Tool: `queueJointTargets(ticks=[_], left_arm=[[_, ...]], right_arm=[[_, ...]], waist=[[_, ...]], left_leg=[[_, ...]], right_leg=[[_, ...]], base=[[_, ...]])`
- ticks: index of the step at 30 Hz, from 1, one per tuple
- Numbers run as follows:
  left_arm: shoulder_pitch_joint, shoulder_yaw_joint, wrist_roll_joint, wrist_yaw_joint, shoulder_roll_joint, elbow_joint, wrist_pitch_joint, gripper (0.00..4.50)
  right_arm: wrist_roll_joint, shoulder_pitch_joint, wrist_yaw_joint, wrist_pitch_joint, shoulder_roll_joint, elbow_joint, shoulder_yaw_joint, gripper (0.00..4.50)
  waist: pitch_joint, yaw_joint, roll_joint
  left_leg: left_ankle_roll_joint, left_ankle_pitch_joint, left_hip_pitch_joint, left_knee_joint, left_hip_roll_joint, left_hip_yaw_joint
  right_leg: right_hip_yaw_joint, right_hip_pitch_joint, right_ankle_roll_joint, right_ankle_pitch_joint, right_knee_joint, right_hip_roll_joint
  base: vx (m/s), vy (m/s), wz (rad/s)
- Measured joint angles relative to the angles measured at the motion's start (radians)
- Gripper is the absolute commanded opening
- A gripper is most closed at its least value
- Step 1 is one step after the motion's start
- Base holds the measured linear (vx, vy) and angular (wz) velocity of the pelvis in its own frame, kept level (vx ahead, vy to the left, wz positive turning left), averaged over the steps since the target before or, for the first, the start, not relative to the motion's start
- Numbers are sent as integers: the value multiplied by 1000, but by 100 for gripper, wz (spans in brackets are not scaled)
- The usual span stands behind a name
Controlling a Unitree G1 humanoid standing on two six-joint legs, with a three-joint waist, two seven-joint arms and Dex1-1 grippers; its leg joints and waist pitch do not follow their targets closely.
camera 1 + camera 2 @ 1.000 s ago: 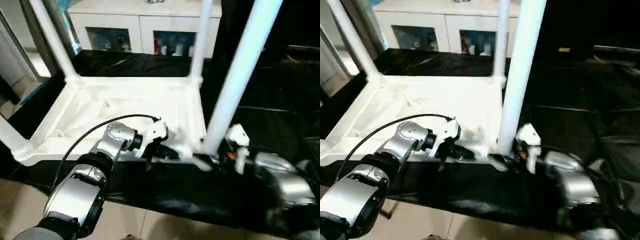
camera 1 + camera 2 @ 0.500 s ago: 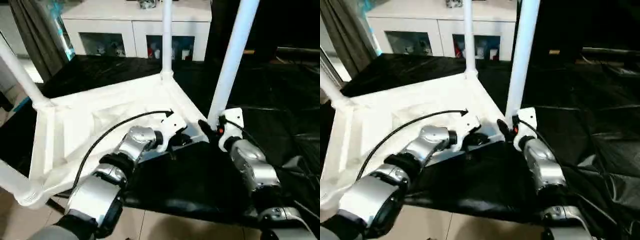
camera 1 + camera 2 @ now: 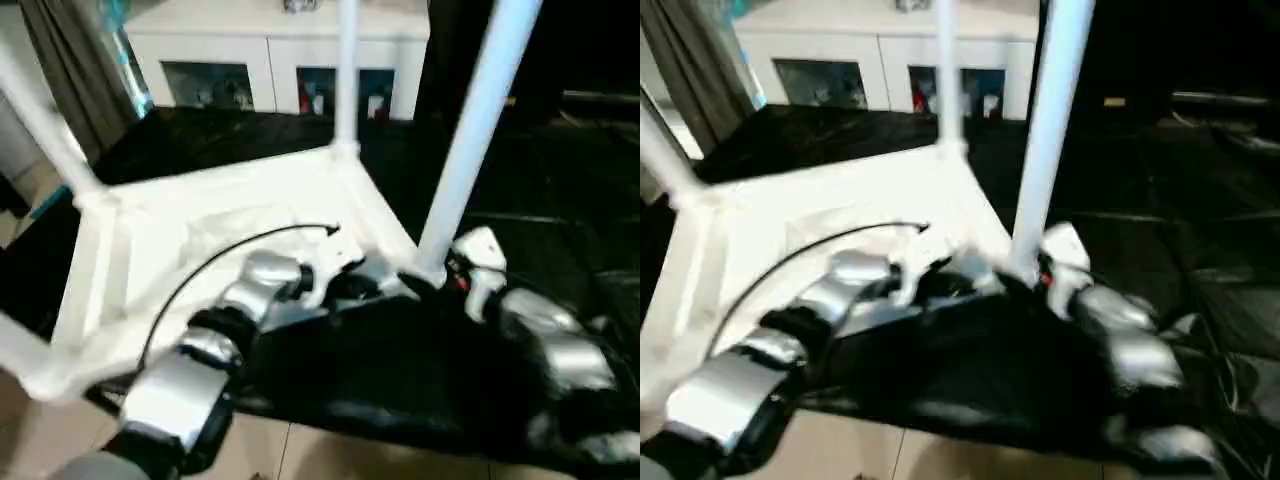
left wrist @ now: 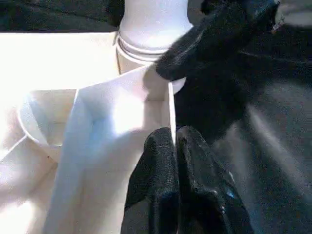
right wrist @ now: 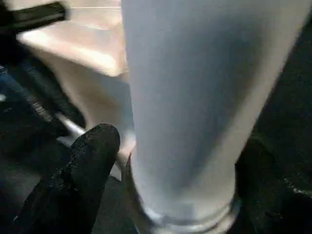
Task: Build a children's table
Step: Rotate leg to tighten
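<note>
With the top lying upside down on the black sheet, four legs stand in its corner sockets. Left gripper pinched shut on the near rim; right gripper straddles the near-right leg, jaws apart. Left, I'd judge: seating check, flip upright.

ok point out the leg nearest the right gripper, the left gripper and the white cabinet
nearest leg point(image 3: 470, 140), left eye view, mid-shaft of the white tube
left gripper point(image 4: 175, 146), left wrist view, tips of the closed black fingers at the tabletop rim
white cabinet point(image 3: 280, 50), left eye view, front panel above the glass doors
</note>
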Motion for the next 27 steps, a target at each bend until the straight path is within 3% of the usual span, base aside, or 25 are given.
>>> queueJointTargets(ticks=[8, 17, 22, 27], left_arm=[[23, -13, -13, -213, 60, -36, -18, 0], [28, -20, -17, -259, 75, -57, -9, 0], [31, -20, -15, -256, 75, -64, -9, 0], [23, -9, 3, -47, 48, -43, -16, 0]], right_arm=[[55, 20, 196, 64, -65, -73, 42, 374], [74, 24, 268, 86, -80, -83, 50, 302], [73, 23, 259, 94, -74, -82, 54, 264], [28, -15, 28, 47, 19, 1, 9, 256]], waist=[[3, 11, -4], [7, 24, -11], [10, 29, -15], [10, 17, -18]], left_leg=[[0, 0, -2, 1, 0, 1], [0, 0, -2, 1, 1, 2], [0, 0, -2, 1, 1, 3], [-4, -1, 3, 1, 1, 4]], right_leg=[[0, -1, 0, 0, -1, -1], [0, -2, 0, 0, 0, -1], [1, -2, 0, 0, 1, -1], [2, 1, -2, 1, 1, -1]], base=[[0, 0, 0], [0, 0, 0], [0, 0, 0], [0, 0, 0]])
